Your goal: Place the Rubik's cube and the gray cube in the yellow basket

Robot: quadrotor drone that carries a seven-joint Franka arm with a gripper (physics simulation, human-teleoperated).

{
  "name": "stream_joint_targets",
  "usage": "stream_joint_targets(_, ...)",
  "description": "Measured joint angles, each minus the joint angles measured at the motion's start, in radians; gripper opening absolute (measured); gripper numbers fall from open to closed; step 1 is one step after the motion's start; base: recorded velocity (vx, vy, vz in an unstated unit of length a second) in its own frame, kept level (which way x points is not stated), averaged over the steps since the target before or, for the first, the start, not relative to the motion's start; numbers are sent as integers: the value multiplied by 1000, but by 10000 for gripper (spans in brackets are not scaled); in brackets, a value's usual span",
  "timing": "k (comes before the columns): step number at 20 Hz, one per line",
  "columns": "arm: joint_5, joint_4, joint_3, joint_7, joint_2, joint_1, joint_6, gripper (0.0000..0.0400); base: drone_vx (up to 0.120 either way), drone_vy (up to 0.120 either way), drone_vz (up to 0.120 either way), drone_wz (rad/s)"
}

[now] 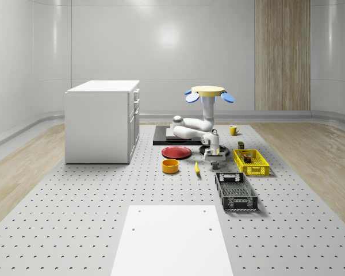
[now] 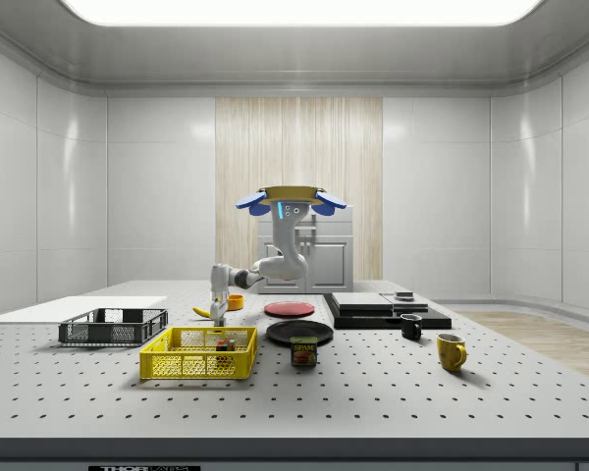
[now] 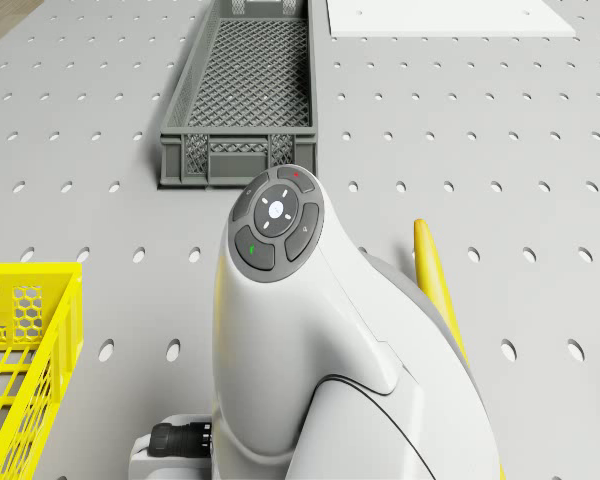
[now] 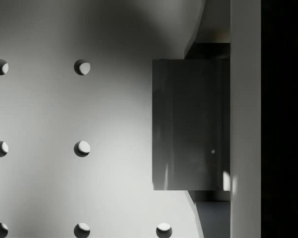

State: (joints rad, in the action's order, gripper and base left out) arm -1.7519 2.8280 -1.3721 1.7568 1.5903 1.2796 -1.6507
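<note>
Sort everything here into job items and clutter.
Job:
yellow basket
Rubik's cube, inside that basket
gray cube

Clutter:
gray crate
banana
orange bowl
red plate
black plate
Spam can
yellow mug
white cabinet

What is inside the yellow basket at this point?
In the side view, the yellow basket holds one small multicolored object, likely the Rubik's cube. No gray cube shows through the mesh, though the basket walls hide part of its floor.
</note>
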Motion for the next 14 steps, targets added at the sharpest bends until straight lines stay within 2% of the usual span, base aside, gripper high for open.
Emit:
stream_joint_targets(9,15,3,-17,-1,-3,-3,8,251,0,0,4,0)
stream_joint_targets(14,77,12,-82,-2,-4,-11,30,250,0,0,120,0)
